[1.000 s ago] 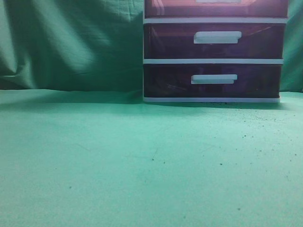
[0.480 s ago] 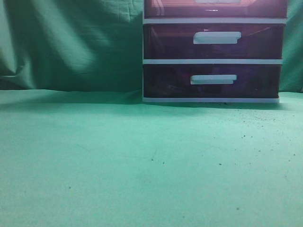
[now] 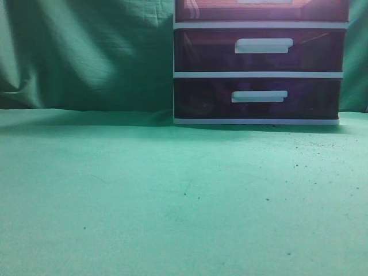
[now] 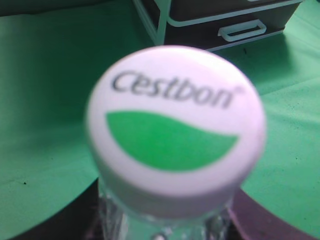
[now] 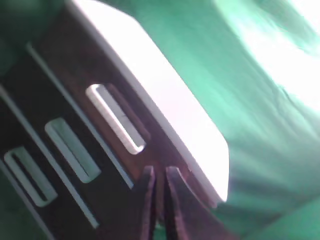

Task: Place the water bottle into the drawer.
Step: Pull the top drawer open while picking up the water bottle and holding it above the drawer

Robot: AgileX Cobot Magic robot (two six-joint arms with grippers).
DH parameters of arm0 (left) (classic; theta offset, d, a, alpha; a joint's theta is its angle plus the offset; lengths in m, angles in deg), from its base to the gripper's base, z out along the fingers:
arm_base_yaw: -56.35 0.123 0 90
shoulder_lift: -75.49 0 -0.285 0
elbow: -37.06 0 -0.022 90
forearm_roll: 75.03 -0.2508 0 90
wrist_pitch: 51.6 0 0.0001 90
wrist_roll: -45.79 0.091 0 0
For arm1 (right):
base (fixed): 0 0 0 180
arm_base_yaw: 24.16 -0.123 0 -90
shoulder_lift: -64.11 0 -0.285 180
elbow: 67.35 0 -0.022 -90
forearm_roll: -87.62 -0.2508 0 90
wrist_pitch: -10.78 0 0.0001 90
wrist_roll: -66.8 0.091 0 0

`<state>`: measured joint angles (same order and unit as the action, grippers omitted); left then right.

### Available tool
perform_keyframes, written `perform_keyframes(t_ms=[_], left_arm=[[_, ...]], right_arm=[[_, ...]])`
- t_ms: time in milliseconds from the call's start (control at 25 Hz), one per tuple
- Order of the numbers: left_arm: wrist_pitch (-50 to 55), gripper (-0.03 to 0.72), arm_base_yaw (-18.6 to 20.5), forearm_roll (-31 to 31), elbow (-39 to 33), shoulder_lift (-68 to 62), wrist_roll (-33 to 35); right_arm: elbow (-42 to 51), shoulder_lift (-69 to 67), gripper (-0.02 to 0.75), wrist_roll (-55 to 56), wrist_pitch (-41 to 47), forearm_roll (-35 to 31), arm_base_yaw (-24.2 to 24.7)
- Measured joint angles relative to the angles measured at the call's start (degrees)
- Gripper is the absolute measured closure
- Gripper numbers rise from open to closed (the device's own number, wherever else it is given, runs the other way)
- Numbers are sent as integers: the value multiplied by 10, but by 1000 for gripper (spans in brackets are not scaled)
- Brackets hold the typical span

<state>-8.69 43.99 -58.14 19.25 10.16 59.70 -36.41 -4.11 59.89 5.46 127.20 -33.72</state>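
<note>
right gripper (image 5: pixel 159 200) seemingly closed | one bottle (image 4: pixel 175 130) | three drawers

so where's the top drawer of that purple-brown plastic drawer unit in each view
Exterior view: the top dark purple-brown translucent drawer is cut off by the upper edge, right of centre.
Left wrist view: not clearly in it; only lower drawers show at the top, behind the white-capped water bottle.
Right wrist view: upper centre-left, just under the unit's white top, above the right hand.
Shared landmark: the white bar handles.
</note>
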Motion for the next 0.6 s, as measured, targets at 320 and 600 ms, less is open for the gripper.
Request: perform_keyframes(t_ms=[320,600], left_arm=[[-6,395,0,2,0,-34,8],[-11,395,0,2,0,-69,18]], right_arm=[[-144,-228,581,-18,60,332,-25],[-224,-316,472,-18,60,378,-25]])
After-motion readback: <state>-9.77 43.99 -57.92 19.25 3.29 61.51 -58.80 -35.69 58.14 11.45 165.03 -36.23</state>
